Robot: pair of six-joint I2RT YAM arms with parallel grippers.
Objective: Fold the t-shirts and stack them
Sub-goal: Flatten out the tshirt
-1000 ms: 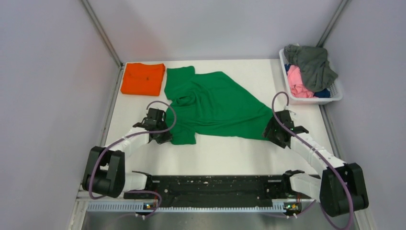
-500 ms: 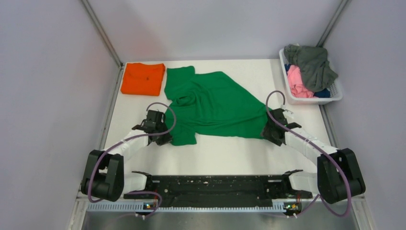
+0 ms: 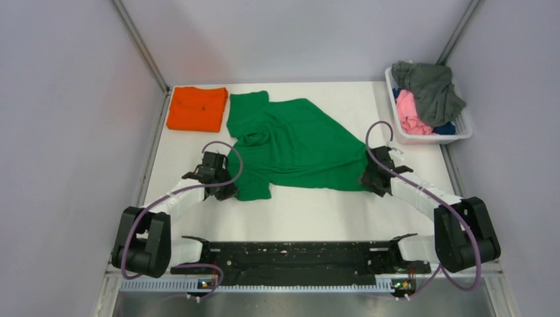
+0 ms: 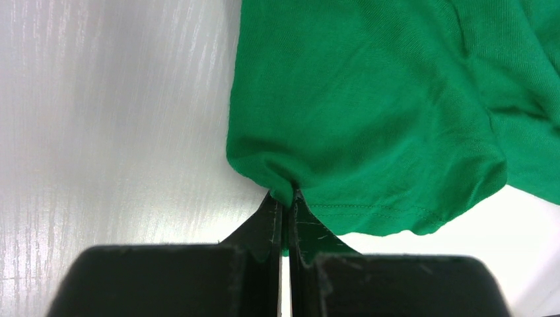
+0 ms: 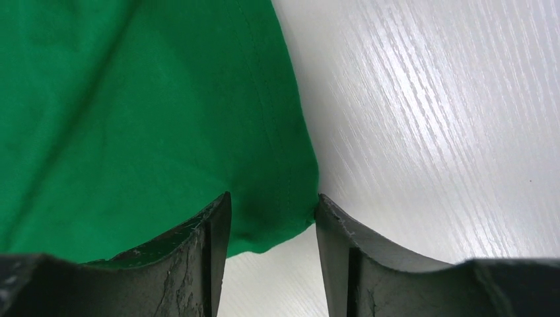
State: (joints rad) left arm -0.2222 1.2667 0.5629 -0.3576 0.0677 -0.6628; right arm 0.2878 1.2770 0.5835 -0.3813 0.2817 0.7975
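A bright green t-shirt (image 3: 297,145) lies spread and rumpled on the white table (image 3: 317,211). My left gripper (image 3: 228,188) is shut on the shirt's near left corner; in the left wrist view the green cloth (image 4: 370,119) is pinched between the closed tips (image 4: 285,201). My right gripper (image 3: 367,177) is open at the shirt's near right corner; in the right wrist view the hemmed corner (image 5: 277,218) lies between the spread fingers (image 5: 205,228). An orange t-shirt (image 3: 197,107) lies folded at the back left.
A white plastic basket (image 3: 429,137) at the back right holds grey (image 3: 430,89), pink (image 3: 411,112) and blue tees. Grey walls close in the left, right and back. A black rail (image 3: 297,254) runs along the near edge between the arm bases.
My right gripper has moved only slightly at the green shirt's near right corner, which now lies between its open fingers. The left gripper has stayed shut on the left corner.
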